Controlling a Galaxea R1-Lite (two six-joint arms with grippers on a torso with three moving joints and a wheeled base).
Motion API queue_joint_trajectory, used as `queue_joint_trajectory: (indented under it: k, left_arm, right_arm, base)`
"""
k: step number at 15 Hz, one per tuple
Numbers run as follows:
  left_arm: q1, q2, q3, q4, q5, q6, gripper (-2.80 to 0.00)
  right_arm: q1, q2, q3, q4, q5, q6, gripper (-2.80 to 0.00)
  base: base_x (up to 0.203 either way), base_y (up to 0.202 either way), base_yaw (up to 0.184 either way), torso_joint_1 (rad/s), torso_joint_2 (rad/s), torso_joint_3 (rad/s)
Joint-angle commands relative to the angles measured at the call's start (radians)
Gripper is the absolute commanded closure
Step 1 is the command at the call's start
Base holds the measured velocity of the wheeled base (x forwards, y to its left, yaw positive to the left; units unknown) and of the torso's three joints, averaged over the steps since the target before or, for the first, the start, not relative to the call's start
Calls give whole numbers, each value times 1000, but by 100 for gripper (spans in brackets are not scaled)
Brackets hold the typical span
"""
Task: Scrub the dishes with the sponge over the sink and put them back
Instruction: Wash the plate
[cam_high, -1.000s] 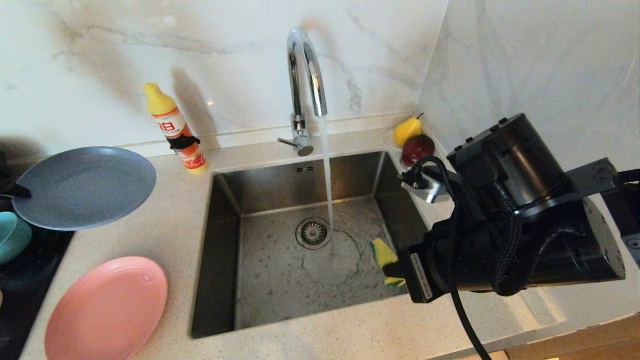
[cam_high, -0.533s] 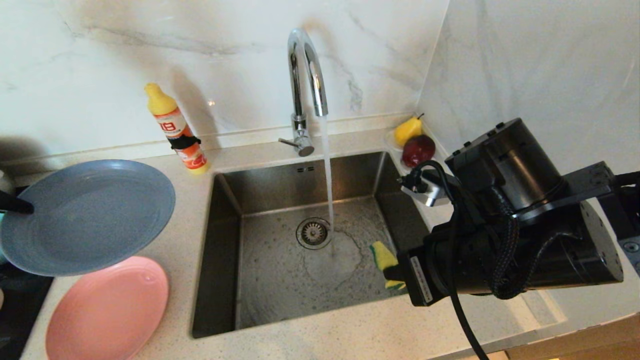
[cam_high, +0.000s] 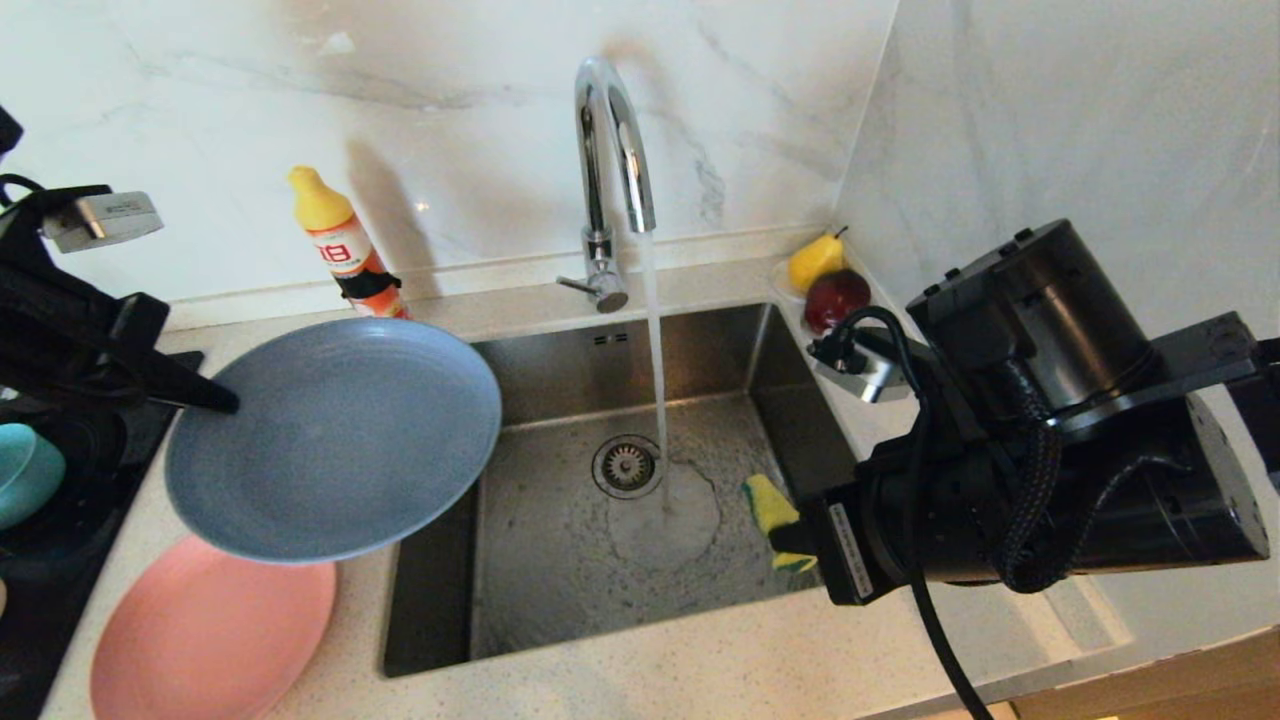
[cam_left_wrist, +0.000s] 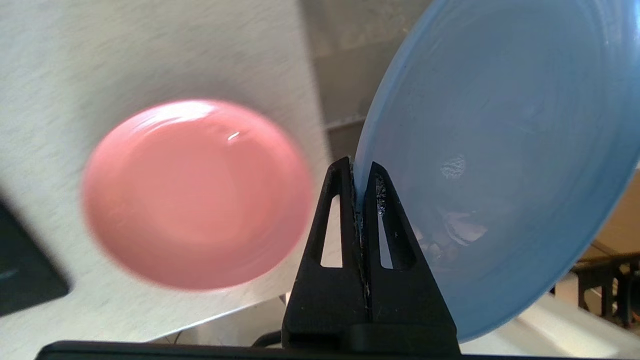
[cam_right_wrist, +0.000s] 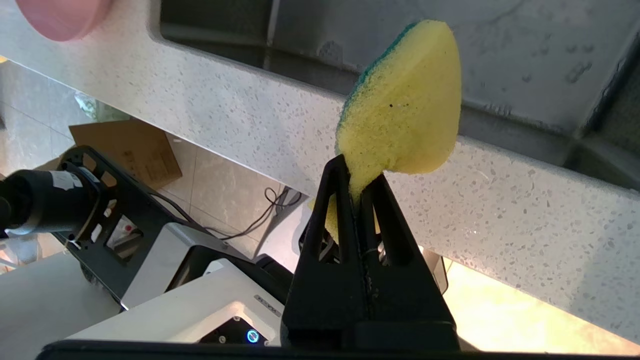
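Observation:
My left gripper (cam_high: 225, 403) (cam_left_wrist: 357, 172) is shut on the rim of the grey-blue plate (cam_high: 335, 438) (cam_left_wrist: 500, 165). The plate hangs tilted in the air, its right edge over the left side of the steel sink (cam_high: 560, 560). Below it the salmon-pink plate (cam_high: 210, 630) (cam_left_wrist: 195, 192) lies on the counter. A teal bowl (cam_high: 25, 470) sits at the far left edge. My right gripper (cam_high: 790, 540) (cam_right_wrist: 357, 177) is shut on the tail of the yellow sponge (cam_high: 770, 505) (cam_right_wrist: 405, 105), held above the sink's front right corner. Water runs from the chrome tap (cam_high: 610, 130).
An orange dish-soap bottle (cam_high: 350, 255) stands behind the sink's left side. A yellow pear (cam_high: 815, 258) and a red fruit (cam_high: 835, 298) sit on a saucer at the back right corner. A black cooktop is at the left.
My left arm has carried the grey-blue plate rightwards from the far left, over the pink plate, to the sink's left edge. The right gripper and sponge have stayed in place.

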Motion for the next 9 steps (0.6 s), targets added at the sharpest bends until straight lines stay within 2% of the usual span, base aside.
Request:
queue_joint_trajectory:
  k: [1,3,6,9]
  left_arm:
    - [-152,27,5,-49,70,-86,0]
    - [-260,59,6,-100,129,-187,0]
    - [-371,91,30,-271,155,-366,0]
    - [-429,111,98,-414,189,-404,0]
  right_arm:
    - [4,-16,-4,2,-1,-1,0]
    - [3,-24,0,3,-1,2,0]
    - [1,-32,0,3,-1,2,0]
    - [4,-54,0,5,1,1,0]
  base:
    - [0,0,0,0,0,0]
    - [0,0,0,0,0,0]
    - [0,0,0,0,0,0]
    - [0,0,0,0,0,0]
